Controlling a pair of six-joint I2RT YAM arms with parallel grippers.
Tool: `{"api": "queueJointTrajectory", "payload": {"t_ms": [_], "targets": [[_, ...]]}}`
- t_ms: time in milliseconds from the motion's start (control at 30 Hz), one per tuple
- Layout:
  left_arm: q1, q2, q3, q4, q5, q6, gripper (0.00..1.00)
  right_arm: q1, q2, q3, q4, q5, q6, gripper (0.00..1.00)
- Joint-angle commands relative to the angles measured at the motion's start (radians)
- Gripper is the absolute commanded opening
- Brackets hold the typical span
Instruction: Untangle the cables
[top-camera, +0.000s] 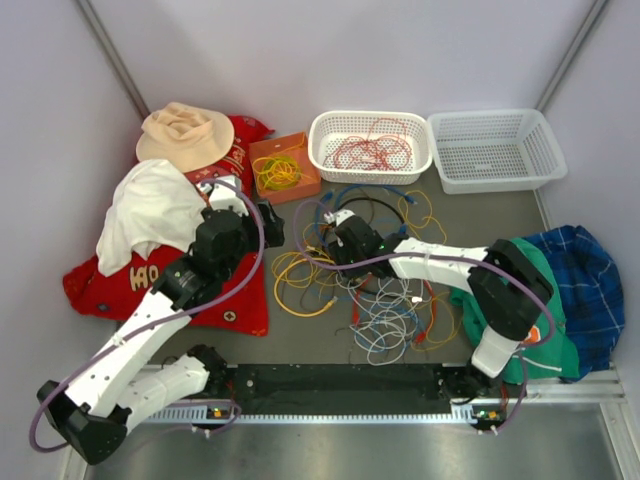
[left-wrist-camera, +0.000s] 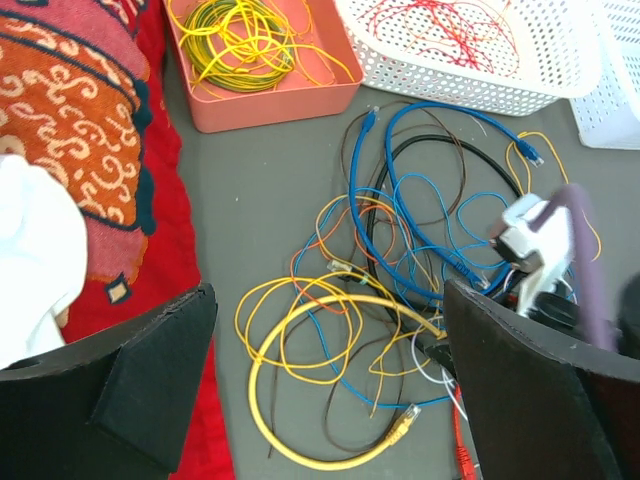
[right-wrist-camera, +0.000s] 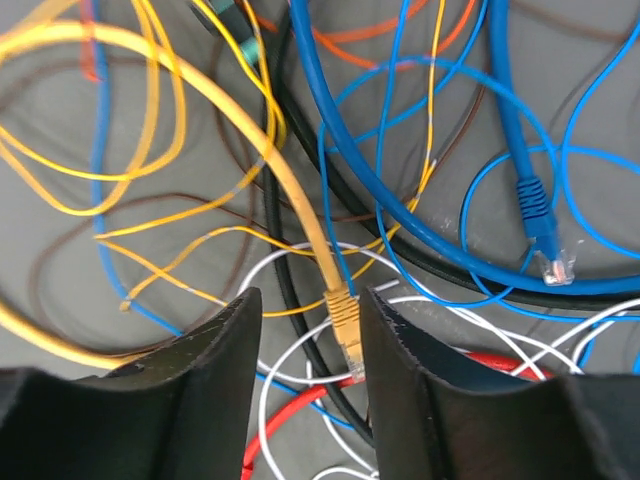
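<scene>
The cables (top-camera: 365, 290) lie tangled on the grey table: yellow, blue, black, white, red and orange wires. My left gripper (top-camera: 268, 225) is open and empty over the tangle's left edge. In the left wrist view its fingers (left-wrist-camera: 150, 385) stand wide apart above a thick yellow cable loop (left-wrist-camera: 262, 415) with a plug (left-wrist-camera: 402, 424). My right gripper (top-camera: 335, 235) is open, low over the tangle. In the right wrist view the yellow cable's other plug (right-wrist-camera: 347, 325) lies between its fingers (right-wrist-camera: 205, 380), close to the right one, not gripped. A thick blue cable (right-wrist-camera: 420, 215) and a black one (right-wrist-camera: 290, 300) cross there.
An orange box (top-camera: 300, 183) holds coiled yellow wires. A white basket (top-camera: 370, 172) holds red wires, and another white basket (top-camera: 495, 150) stands to its right. A hat (top-camera: 185, 135), white cloth and red cloth (top-camera: 230, 305) lie left. Green and plaid clothes (top-camera: 580, 290) lie right.
</scene>
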Motion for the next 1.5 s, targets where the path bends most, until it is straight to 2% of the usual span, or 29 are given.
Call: {"api": "queueJointTrajectory", "payload": {"t_ms": [0,133,267,500,767,967,1100,1267,1467], "targets": [[-0.003,-0.029,-0.026,-0.023,-0.010,-0.024,0.99,0.007,0.039,0.042,-0.012,0.013,0.002,0.43],[-0.003,-0.046,-0.044,-0.031,-0.013,-0.015,0.99,0.007,0.062,0.045,-0.026,0.022,0.008,0.41],[-0.001,-0.057,-0.044,-0.036,-0.019,-0.004,0.99,0.005,0.045,0.048,-0.040,0.033,0.015,0.23],[-0.001,-0.097,-0.049,-0.036,-0.033,0.003,0.99,0.042,-0.201,0.067,-0.113,0.122,0.032,0.00],[-0.001,-0.129,-0.081,0.039,-0.007,-0.024,0.99,0.149,-0.499,0.180,-0.330,0.283,0.002,0.00],[-0.001,-0.143,-0.144,0.294,0.139,0.025,0.99,0.159,-0.654,0.264,-0.439,0.282,0.031,0.00],[-0.001,-0.144,-0.188,0.516,0.255,0.120,0.99,0.158,-0.706,0.288,-0.476,0.272,0.051,0.00],[-0.001,-0.169,-0.238,0.734,0.294,0.210,0.99,0.158,-0.740,0.298,-0.500,0.271,0.065,0.00],[-0.001,-0.115,-0.235,0.805,0.363,0.258,0.96,0.159,-0.765,0.306,-0.517,0.268,0.065,0.00]]}}
